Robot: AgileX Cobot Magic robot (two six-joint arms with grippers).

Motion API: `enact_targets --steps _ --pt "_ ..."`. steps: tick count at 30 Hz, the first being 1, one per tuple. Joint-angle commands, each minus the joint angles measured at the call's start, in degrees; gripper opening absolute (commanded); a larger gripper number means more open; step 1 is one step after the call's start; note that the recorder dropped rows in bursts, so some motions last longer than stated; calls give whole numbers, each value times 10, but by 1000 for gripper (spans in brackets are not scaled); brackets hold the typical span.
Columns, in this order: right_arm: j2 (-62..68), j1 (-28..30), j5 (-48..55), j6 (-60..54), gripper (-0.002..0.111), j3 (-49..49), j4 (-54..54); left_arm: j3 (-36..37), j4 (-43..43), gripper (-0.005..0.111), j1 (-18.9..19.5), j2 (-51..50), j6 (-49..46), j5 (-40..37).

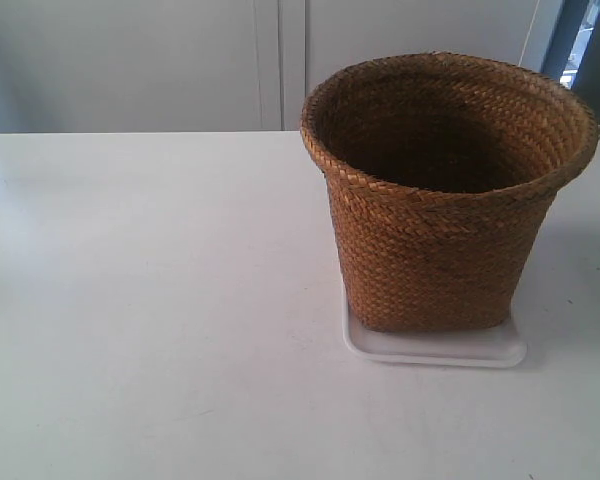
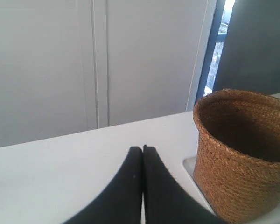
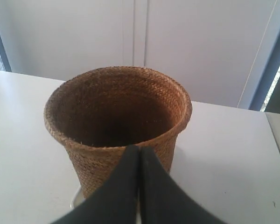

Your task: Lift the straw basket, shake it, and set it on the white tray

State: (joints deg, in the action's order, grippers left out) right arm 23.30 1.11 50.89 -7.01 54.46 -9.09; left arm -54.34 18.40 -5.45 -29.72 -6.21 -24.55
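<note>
Passage is blocked only by the brown woven straw basket [image 1: 440, 230]; the white tabletop [image 1: 130, 300] beside it is unobstructed.

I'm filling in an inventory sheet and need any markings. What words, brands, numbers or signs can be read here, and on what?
None can be read in any view. The straw basket is plain weave, the white tray a bare rim, the table and wall panels blank, and the left gripper and right gripper are unmarked black.

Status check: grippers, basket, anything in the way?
Left gripper shut, empty. Right gripper shut, empty. Straw basket standing upright on white tray. Nothing seen in the way.
</note>
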Motion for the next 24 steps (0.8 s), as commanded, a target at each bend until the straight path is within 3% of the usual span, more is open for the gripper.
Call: enact_targets --steps 1,12,24 --pt "-75 -1 -28 -6 0 -77 -6 47 5 0 1 47 2 5" --pt "-182 -1 45 -2 0 -166 -4 165 62 0 -6 99 3 28" --pt "-188 -1 54 -2 0 -166 -7 172 82 0 -6 99 2 27"
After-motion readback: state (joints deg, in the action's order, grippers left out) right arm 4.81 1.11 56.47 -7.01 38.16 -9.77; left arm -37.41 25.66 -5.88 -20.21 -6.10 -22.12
